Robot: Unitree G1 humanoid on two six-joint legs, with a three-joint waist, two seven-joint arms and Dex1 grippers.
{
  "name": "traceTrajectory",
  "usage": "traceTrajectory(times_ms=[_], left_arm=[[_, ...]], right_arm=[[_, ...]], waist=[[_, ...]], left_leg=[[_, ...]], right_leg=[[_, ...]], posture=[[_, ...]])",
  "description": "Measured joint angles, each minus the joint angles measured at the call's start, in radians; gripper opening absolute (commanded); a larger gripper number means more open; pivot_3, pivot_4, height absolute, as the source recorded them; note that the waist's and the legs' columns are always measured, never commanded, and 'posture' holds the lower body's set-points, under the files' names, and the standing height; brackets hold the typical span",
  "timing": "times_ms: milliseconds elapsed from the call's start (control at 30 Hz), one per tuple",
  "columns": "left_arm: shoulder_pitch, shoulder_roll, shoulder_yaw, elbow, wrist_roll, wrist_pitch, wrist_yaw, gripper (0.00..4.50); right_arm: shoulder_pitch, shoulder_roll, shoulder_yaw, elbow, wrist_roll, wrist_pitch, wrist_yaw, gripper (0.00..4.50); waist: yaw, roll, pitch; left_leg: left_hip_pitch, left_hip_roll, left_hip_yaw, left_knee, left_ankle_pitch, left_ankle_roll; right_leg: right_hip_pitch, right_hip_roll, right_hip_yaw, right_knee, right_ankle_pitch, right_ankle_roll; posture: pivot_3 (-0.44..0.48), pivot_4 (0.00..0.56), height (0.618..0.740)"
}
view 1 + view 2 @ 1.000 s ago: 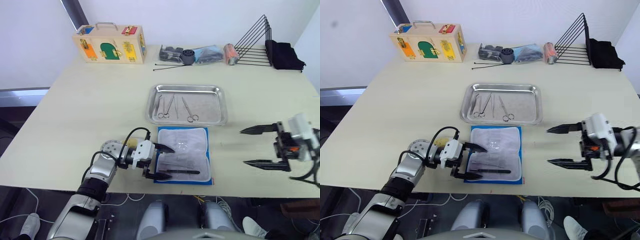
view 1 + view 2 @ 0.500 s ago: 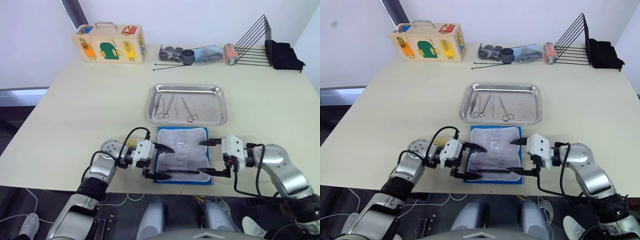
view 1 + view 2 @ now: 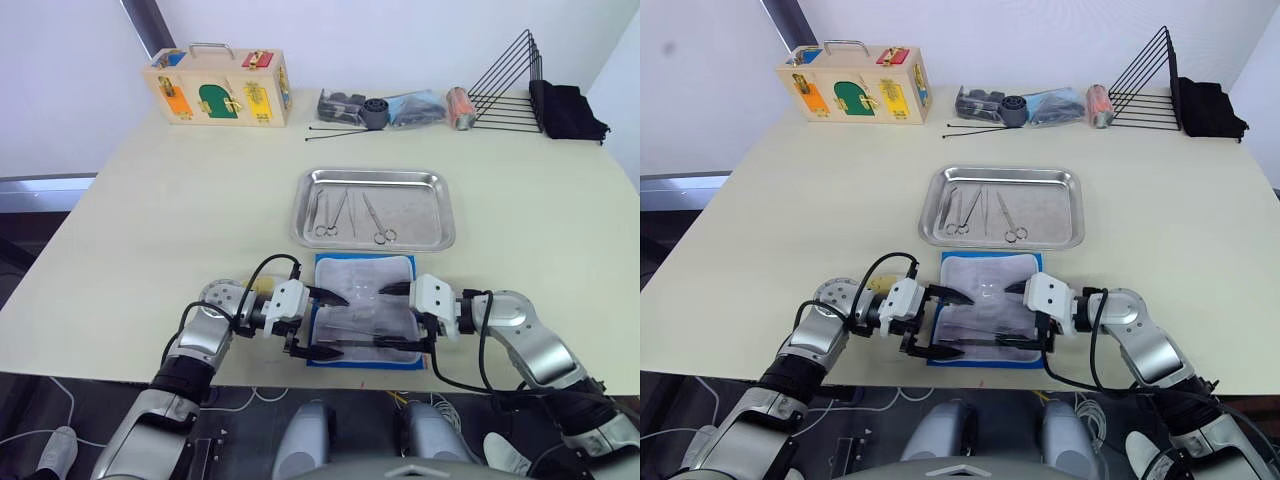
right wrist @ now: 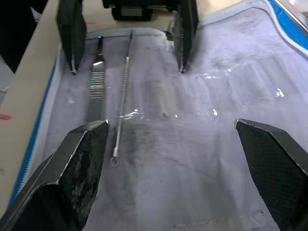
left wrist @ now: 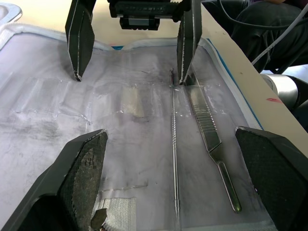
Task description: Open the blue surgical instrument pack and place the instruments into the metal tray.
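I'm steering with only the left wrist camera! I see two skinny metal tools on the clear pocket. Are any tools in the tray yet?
Observer: Yes. A few silvery scissor-like instruments already lie in the shallow shiny steel tray.
Operator: Where's that tray from my pack?
Observer: Straight behind it. The opened blue fabric instrument pack lies at the table's near edge, and the tray sits just beyond its far edge.
Operator: Whose black fingers are facing mine?
Observer: They belong to the right pincer. Its arm reaches in from the robot's right and it is open, opposite your open left pincer over the pack.
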Motion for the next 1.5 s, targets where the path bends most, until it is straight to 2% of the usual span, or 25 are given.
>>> traceTrajectory(times_ms=[500, 600, 633, 767, 900, 1200, 1500], left_arm=[[0.019, 0.013, 0.000, -0.045, 0.001, 0.038, 0.015, 4.50], [0.019, 0.014, 0.000, -0.048, 0.001, 0.041, 0.015, 4.50], [0.019, 0.015, 0.000, -0.050, 0.001, 0.042, 0.016, 4.50], [0.020, 0.017, 0.000, -0.054, 0.001, 0.046, 0.021, 4.50], [0.022, 0.017, 0.000, -0.053, 0.001, 0.046, 0.023, 4.50], [0.020, 0.015, -0.001, -0.049, 0.001, 0.042, 0.024, 4.50], [0.018, 0.013, -0.002, -0.036, 0.001, 0.022, 0.020, 4.50]], right_arm=[[-0.045, -0.025, 0.035, 0.022, -0.033, -0.041, 0.025, 4.40], [-0.044, -0.024, 0.036, 0.022, -0.031, -0.041, 0.033, 3.60], [-0.040, -0.022, 0.040, 0.023, -0.030, -0.042, 0.039, 3.06], [-0.034, -0.021, 0.053, 0.023, -0.025, -0.045, 0.051, 1.39], [-0.032, -0.021, 0.055, 0.022, -0.021, -0.044, 0.063, 0.03], [-0.026, -0.028, 0.057, 0.015, -0.011, -0.041, 0.071, 0.03], [-0.025, -0.086, 0.052, -0.059, -0.014, 0.010, 0.070, 0.03]], waist=[[-0.002, -0.002, 0.000], [-0.002, -0.003, 0.000], [-0.003, -0.003, 0.000], [-0.003, -0.003, 0.000], [-0.003, -0.004, 0.000], [-0.002, -0.004, 0.000], [-0.001, -0.004, 0.000]], left_leg=[[0.000, 0.000, 0.000, 0.000, 0.000, 0.000], [0.000, 0.000, 0.000, 0.000, 0.000, 0.000], [0.000, 0.000, 0.000, 0.000, 0.000, 0.000], [0.001, 0.000, 0.000, 0.000, 0.000, 0.000], [0.001, 0.000, 0.000, 0.000, 0.000, 0.000], [0.001, 0.000, 0.000, 0.000, 0.000, 0.000], [0.000, 0.000, 0.000, 0.000, 0.000, 0.000]], right_leg=[[0.000, 0.000, 0.000, 0.000, 0.000, 0.000], [0.000, 0.000, 0.000, 0.000, 0.000, -0.001], [0.000, 0.000, 0.000, 0.000, 0.000, -0.001], [0.000, 0.000, 0.000, 0.000, 0.000, 0.000], [0.000, 0.000, 0.000, 0.000, 0.000, 0.000], [0.000, 0.000, 0.000, 0.000, 0.000, 0.000], [0.000, 0.000, 0.000, 0.000, 0.000, 0.000]], posture=[[0.000, 0.150, 0.740], [0.000, 0.150, 0.740], [0.000, 0.150, 0.740], [0.000, 0.150, 0.740], [0.000, 0.150, 0.740], [0.000, 0.150, 0.740], [0.000, 0.150, 0.740]])
